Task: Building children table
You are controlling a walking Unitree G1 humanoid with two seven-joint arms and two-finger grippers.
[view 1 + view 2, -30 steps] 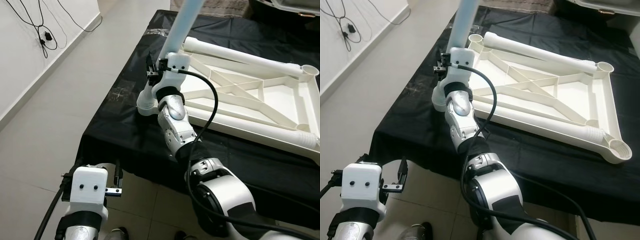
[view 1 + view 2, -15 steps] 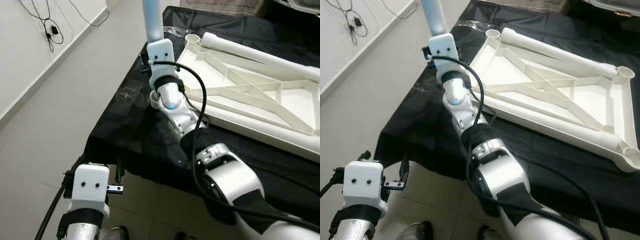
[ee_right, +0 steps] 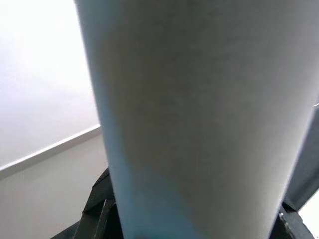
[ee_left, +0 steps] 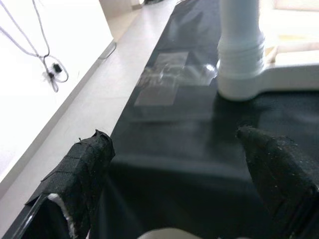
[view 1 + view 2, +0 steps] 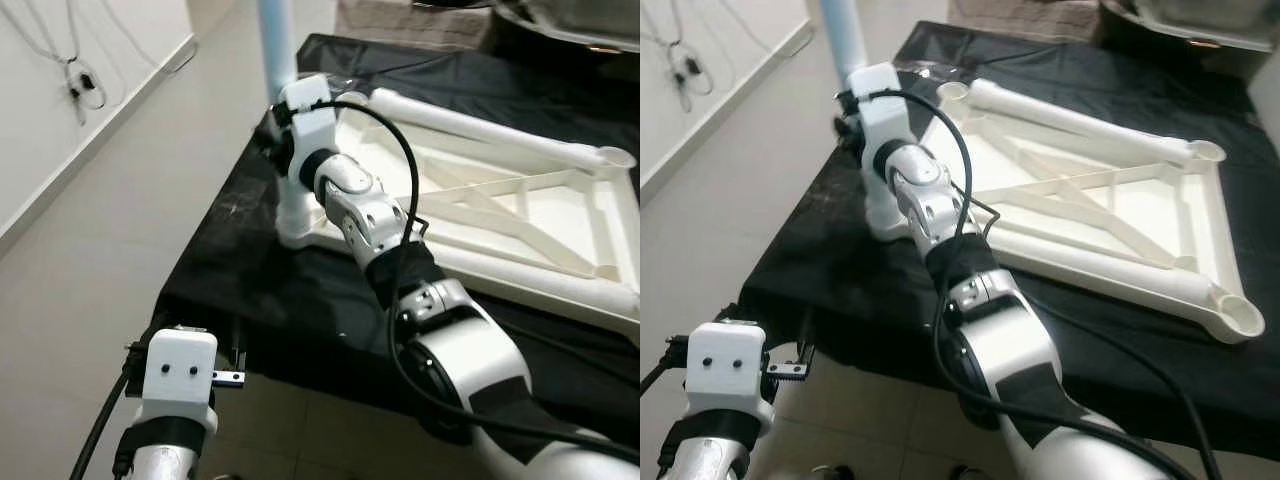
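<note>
The right gripper (image 5: 283, 135) clamps a pale blue table leg (image 5: 274, 45), which now stands nearly upright in the corner socket (image 5: 296, 215) of the upturned white tabletop (image 5: 1120, 215) directly below the gripper, where a second ago it leaned toward the tabletop. The left gripper (image 4: 184, 169), fingers spread and empty, hangs by the near edge of the black-draped table (image 5: 235, 270), having moved a little.

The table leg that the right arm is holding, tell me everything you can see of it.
The pale blue-white plastic tube leg is a smooth, round tube with a wider, ringed lower end. It stands nearly upright in the round socket at the near-left corner of the white upturned plastic tabletop, which lies on the black cloth-covered table. Its top runs out of frame. The right claw grips it just above the socket, with the tube close against its camera.
</note>
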